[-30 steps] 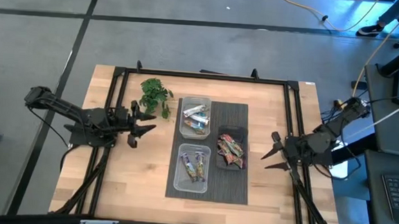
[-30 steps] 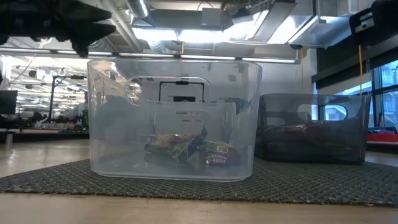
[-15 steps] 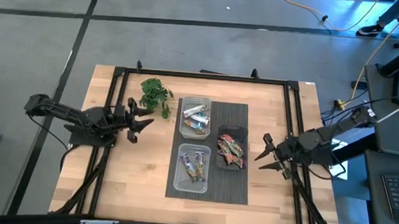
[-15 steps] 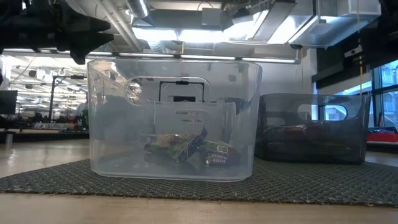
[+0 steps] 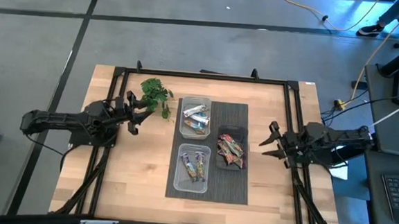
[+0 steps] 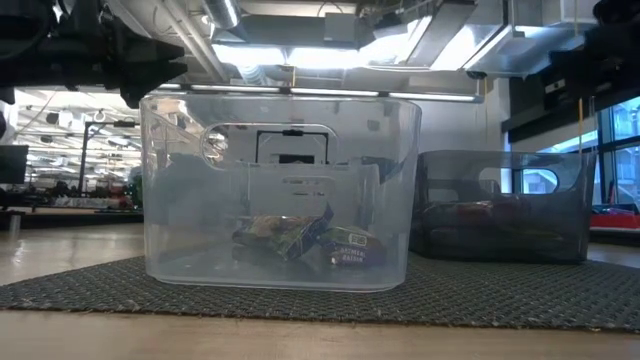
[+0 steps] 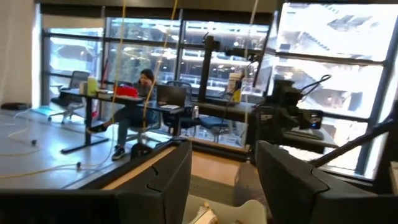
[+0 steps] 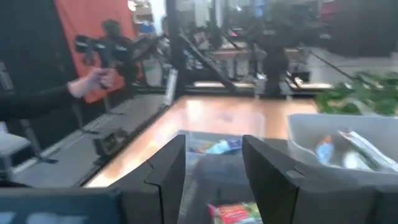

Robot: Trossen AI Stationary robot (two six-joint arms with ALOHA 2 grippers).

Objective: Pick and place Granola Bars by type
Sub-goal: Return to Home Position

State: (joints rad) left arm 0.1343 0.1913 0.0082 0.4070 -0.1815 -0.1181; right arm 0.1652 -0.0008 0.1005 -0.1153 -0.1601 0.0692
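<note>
The Granola Bars lie sorted in three tubs on a dark mat (image 5: 235,114). Blue and silver ones fill the far clear tub (image 5: 195,116), more lie in the near clear tub (image 5: 192,164), and red-green ones are in the dark tub (image 5: 230,147). In the low view, bars (image 6: 298,240) rest on the front clear tub's floor. My left gripper (image 5: 135,115) hangs open left of the tubs, beside the green sprig (image 5: 155,93), with nothing between its fingers (image 7: 163,180). My right gripper (image 5: 270,140) is open and empty right of the dark tub, pointing at it (image 8: 214,180).
A black frame rail (image 5: 202,76) runs around the table's edges. Bare wood lies between each gripper and the mat. Across the table the left wrist view shows the right arm (image 7: 283,118). A person's hand (image 8: 87,84) shows in the room beyond the table.
Both arms have swung toward the table's far edge. The left gripper now sits closer to the sprig. Both have sunk slightly and stayed open and empty. The bars and tubs have not moved.
</note>
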